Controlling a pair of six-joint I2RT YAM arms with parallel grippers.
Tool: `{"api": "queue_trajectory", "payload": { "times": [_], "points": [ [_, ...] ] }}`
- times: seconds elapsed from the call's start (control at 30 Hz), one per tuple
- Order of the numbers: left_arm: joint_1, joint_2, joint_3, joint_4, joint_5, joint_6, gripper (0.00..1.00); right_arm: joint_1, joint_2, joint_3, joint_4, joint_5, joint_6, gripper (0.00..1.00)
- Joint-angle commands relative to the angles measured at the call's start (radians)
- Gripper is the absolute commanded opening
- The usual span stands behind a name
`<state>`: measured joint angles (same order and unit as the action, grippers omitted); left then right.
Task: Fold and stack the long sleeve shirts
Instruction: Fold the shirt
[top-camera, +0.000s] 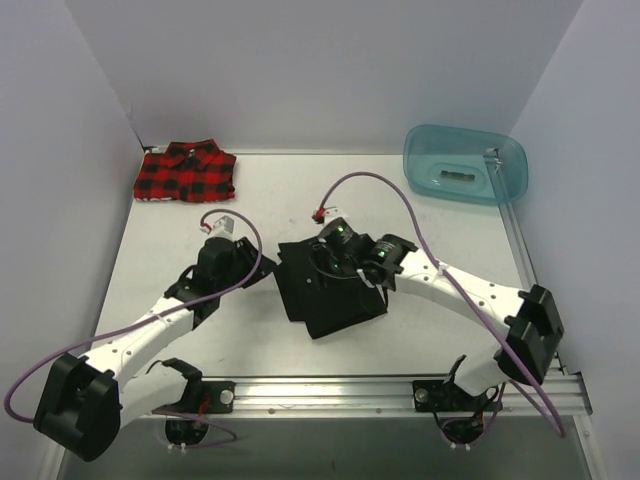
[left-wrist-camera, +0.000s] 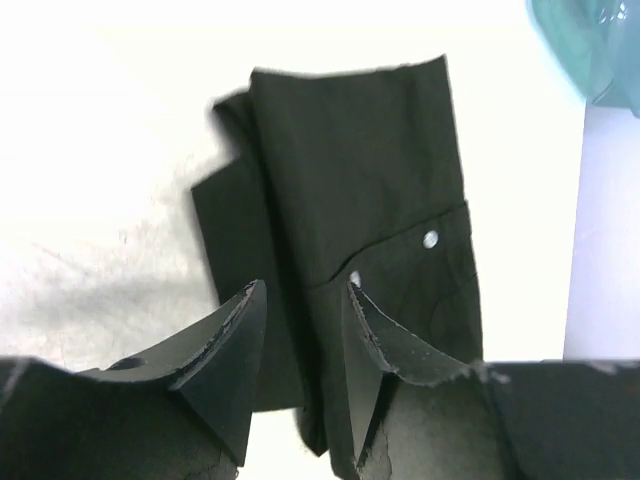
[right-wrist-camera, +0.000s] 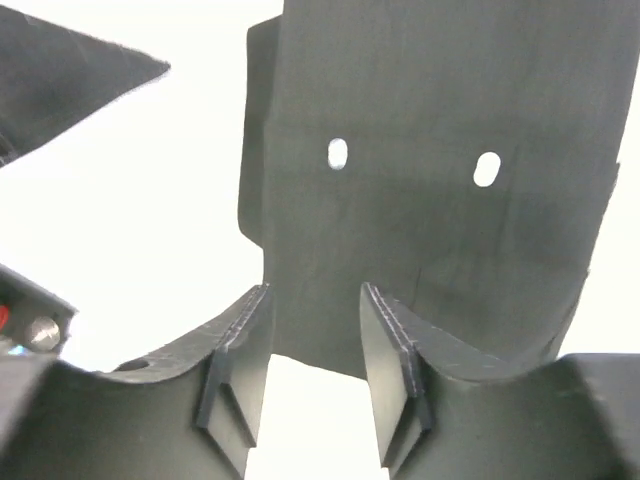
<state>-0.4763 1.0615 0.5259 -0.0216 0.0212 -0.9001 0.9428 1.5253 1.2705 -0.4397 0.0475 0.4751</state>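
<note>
The black shirt (top-camera: 330, 295) lay folded into a compact, slightly skewed rectangle near the middle of the table (top-camera: 420, 215), a little toward its near edge. In the right wrist view we saw two small white buttons (right-wrist-camera: 337, 154) on its smooth top layer; in the left wrist view a looser fold stuck out along one side.

The right gripper (right-wrist-camera: 313, 290) hung over the far right part of this shirt, its jaws spread and nothing pinched between them; an edge of the dark cloth and bare table showed through the gap. The left gripper (left-wrist-camera: 300, 290) sat at the shirt's left side, pointing across it, its jaws likewise parted, with the fabric lying flat beneath rather than clamped.

Well apart from all this, the plaid shirt (top-camera: 187, 172) rested folded in the far left corner of the table. The teal tub (top-camera: 510, 175) stood at the far right corner.
</note>
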Motion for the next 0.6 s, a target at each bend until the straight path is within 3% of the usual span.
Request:
{"api": "queue_trajectory", "payload": {
  "times": [0.0,0.2,0.57],
  "points": [
    [0.001,0.001,0.123,-0.046,-0.063,0.067,0.45,-0.021,-0.083,-0.21,0.276,-0.15,0.134,0.36],
    [-0.002,0.25,0.285,0.078,0.068,0.078,0.41,-0.053,-0.122,-0.456,0.672,-0.309,0.286,0.32],
    [0.005,0.641,0.344,0.267,0.046,0.029,0.26,-0.058,0.082,-0.591,0.846,-0.431,0.427,0.29]
  ]
}}
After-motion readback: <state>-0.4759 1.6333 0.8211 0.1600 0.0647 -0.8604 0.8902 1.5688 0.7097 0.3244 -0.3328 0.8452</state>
